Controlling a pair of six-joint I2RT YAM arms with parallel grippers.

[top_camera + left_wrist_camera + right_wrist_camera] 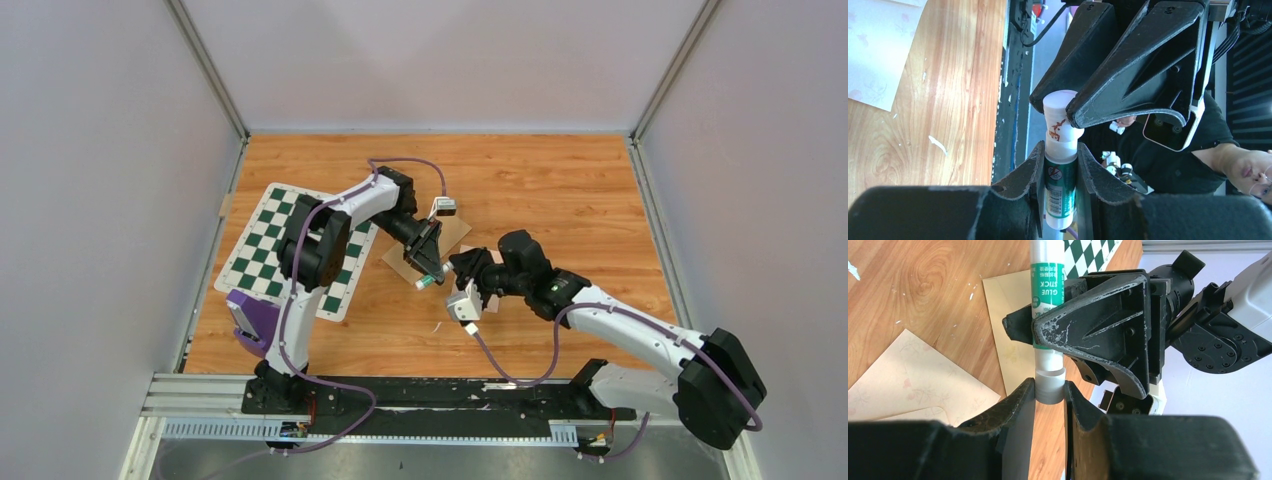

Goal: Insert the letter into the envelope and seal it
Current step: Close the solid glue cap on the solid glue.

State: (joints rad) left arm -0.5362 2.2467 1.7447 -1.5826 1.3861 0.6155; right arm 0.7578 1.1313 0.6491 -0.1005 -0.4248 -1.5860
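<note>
A glue stick (428,283) hangs above the table centre, held from both ends. My left gripper (1060,150) is shut on its green body (1060,182). My right gripper (1049,386) is shut on the pale cap (1049,390), which still sits on the stick. In the right wrist view the left gripper (1048,327) clamps the green labelled tube (1047,285). The envelope lies beneath them as a tan rectangle (1008,325) beside a paler floral-printed sheet (913,375). The letter is likely that floral sheet.
A green-and-white checkerboard mat (290,250) lies at the left, with a purple object (255,318) at its near corner. Small white scraps (938,145) dot the wood. A black rail (420,400) runs along the near edge, and grey walls enclose the table.
</note>
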